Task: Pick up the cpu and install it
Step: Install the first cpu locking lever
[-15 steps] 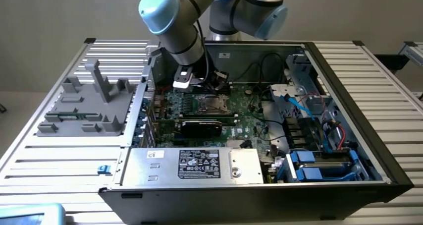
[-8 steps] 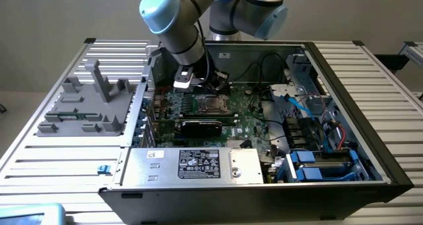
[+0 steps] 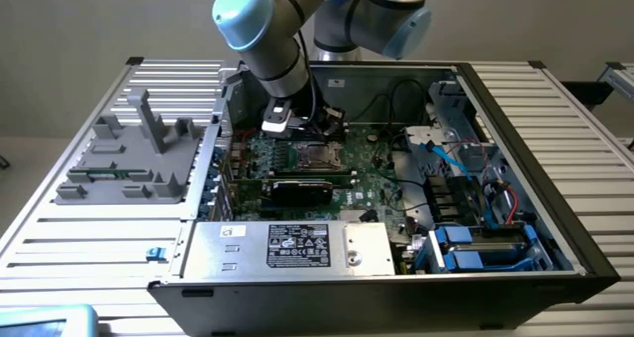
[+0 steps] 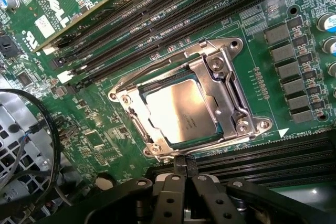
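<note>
The cpu [image 4: 181,111] lies flat inside the metal-framed socket [image 4: 231,93] on the green motherboard [image 4: 105,124], its shiny silver-tan top facing up. My gripper [image 4: 185,162] is shut with nothing between its fingers, its tips hanging just off the socket's edge, apart from the chip. In the exterior view the gripper [image 3: 322,135] hovers inside the open computer case, just behind the socket and cpu [image 3: 315,156].
Black memory slots [image 4: 157,19] run on both sides of the socket. A black cable [image 4: 50,129] loops nearby. In the exterior view, a power supply box [image 3: 287,246] fills the case front, blue drive bays [image 3: 476,248] sit at the exterior view's right, and a grey fixture [image 3: 134,162] stands outside at its left.
</note>
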Tool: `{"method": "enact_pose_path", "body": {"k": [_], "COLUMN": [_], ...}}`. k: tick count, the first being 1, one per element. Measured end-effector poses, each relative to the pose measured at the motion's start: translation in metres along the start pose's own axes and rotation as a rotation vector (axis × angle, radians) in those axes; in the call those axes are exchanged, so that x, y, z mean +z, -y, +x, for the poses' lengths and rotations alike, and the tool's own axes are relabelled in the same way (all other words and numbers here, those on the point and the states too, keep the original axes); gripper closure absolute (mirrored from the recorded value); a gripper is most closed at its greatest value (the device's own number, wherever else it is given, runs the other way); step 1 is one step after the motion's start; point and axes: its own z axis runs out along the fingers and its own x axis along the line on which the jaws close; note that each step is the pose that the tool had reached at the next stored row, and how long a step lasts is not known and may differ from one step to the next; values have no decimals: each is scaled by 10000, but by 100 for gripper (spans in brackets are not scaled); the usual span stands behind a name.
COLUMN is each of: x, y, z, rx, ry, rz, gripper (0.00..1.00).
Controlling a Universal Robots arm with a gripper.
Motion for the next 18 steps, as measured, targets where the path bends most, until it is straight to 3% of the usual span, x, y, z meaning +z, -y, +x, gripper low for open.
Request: {"method": "enact_pose_path", "body": {"k": [6,18], "x": [2,5], "y": [3,19], "z": [9,37], "rx": [31,-4], "ry": [119,251], "rz": [-67,-104], "gripper": [89,89]}}
